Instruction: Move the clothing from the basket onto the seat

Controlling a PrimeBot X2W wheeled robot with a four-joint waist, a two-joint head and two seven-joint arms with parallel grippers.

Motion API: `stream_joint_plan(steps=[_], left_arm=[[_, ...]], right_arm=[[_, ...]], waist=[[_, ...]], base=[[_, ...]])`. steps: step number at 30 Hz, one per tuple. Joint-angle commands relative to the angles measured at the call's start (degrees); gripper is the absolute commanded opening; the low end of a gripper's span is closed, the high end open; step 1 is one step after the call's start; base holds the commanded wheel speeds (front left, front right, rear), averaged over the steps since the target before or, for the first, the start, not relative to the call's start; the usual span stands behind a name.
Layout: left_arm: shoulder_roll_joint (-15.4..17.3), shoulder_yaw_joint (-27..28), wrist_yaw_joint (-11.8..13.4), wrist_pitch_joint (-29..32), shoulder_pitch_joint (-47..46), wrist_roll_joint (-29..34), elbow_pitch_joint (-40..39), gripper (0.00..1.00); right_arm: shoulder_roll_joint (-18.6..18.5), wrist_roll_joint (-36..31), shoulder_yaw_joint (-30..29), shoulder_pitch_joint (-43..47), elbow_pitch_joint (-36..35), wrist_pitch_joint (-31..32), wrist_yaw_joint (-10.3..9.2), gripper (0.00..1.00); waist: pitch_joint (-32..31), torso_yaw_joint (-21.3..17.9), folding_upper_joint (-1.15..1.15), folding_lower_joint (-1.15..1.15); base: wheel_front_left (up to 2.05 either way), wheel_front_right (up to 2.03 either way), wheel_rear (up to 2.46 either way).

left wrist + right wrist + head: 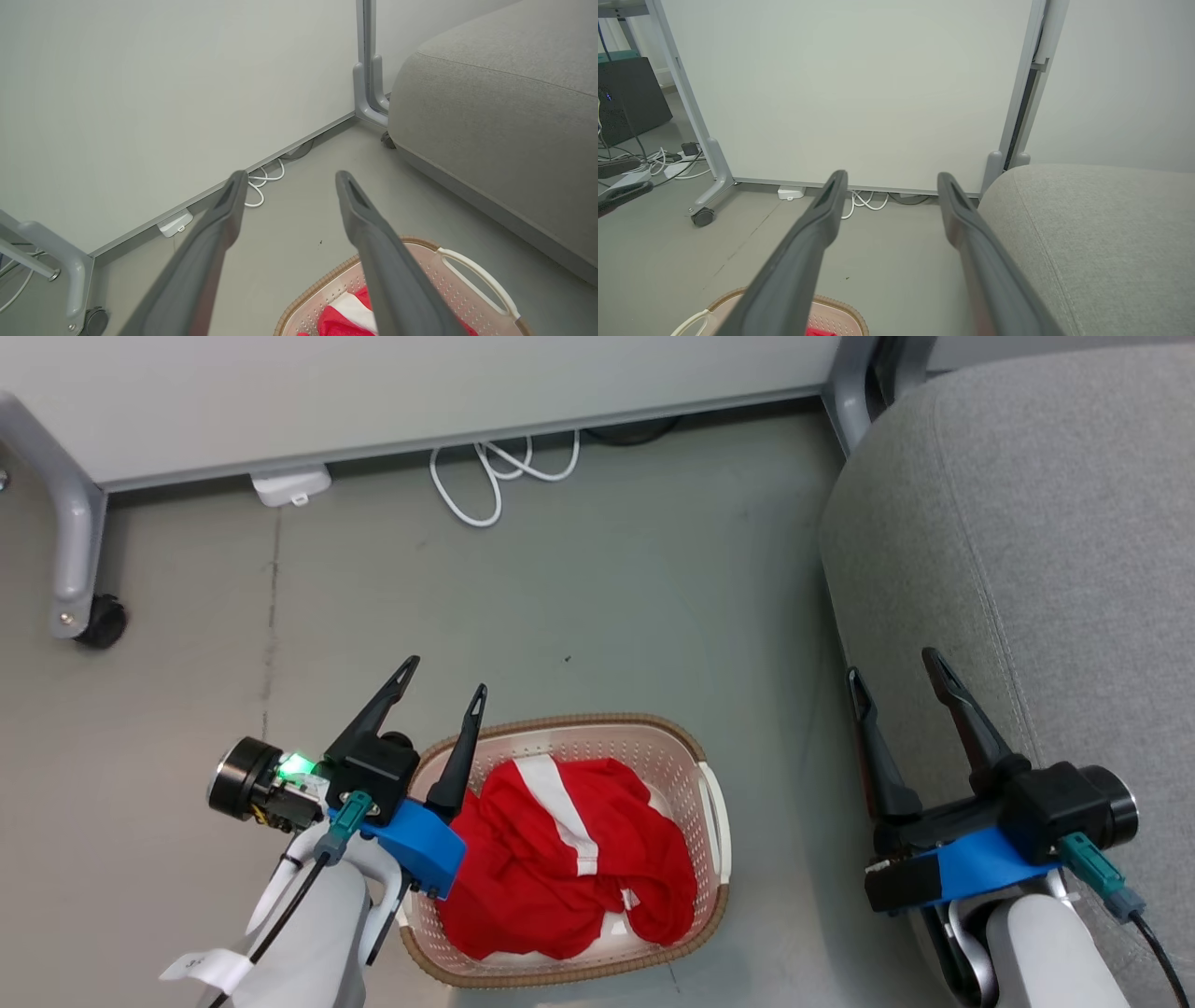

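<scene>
Crumpled red clothing (pixel 560 859) with white stripes fills the cream basket (pixel 711 859) on the floor, low in the head view; a corner of the clothing (pixel 345 317) and the basket (pixel 448 280) show in the left wrist view. My left gripper (pixel 444 678) hangs open above the basket's left rim, nothing between its fingers (pixel 224 205). The grey seat (pixel 1027 523) rises at the right. My right gripper (pixel 892 665) is open over the seat's left edge, holding nothing; its fingers (pixel 831 200) point toward the white panel, with the seat (pixel 1101 233) at the right.
A white partition panel (pixel 373 392) on grey wheeled legs (pixel 79 569) stands ahead, with a white cable (pixel 495 471) and a small white box (pixel 291 485) at its foot. Grey floor (pixel 607 597) lies between basket, panel and seat.
</scene>
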Motion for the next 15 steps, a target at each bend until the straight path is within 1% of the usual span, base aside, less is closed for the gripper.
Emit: stream_joint_plan(steps=[1, 3, 8, 9, 10, 11, 15], left_arm=[[0.6, -1.1, -0.4, -0.2, -2.1, 0.2, 1.4, 1.00], [1.3, -3.4, -0.5, -0.2, -3.9, 0.2, 3.7, 1.00], [3.8, -12.2, -0.3, -0.2, -9.0, -0.7, 10.0, 1.00], [3.8, -12.2, -0.3, -0.2, -9.0, -0.7, 10.0, 1.00], [4.4, -16.4, -0.3, -0.2, -10.8, -1.3, 12.9, 1.00], [4.4, -16.4, -0.3, -0.2, -10.8, -1.3, 12.9, 1.00], [5.9, -24.7, -0.3, -0.2, -14.9, -2.7, 18.3, 1.00]], right_arm=[[-0.3, 0.0, 0.1, -1.3, -0.4, -0.2, 0.03, 1.00], [-0.3, 0.3, 0.3, -2.1, -0.6, -0.2, 0.03, 1.00], [-0.2, 0.7, 1.1, -4.1, -1.2, -0.2, 0.03, 1.00], [-0.2, 0.7, 1.1, -4.1, -1.2, -0.2, 0.03, 1.00], [-0.2, 0.9, 1.3, -5.0, -1.5, -0.2, 0.03, 1.00], [-0.2, 0.9, 1.3, -5.0, -1.5, -0.2, 0.03, 1.00], [-0.2, 1.1, 2.0, -6.3, -2.2, -0.2, 0.03, 1.00]], waist=[[3.4, -2.1, 0.00, 0.00], [5.0, -2.8, 0.00, 0.00], [9.0, -4.6, 0.00, 0.00], [9.0, -4.6, 0.00, 0.00], [10.5, -5.1, 0.00, 0.00], [10.5, -5.1, 0.00, 0.00], [13.5, -6.2, 0.00, 0.00]], base=[[0.00, 0.00, 0.00], [0.00, 0.00, 0.00], [0.00, 0.00, 0.00], [0.00, 0.00, 0.00], [0.00, 0.00, 0.00], [0.00, 0.00, 0.00], [0.00, 0.00, 0.00]])
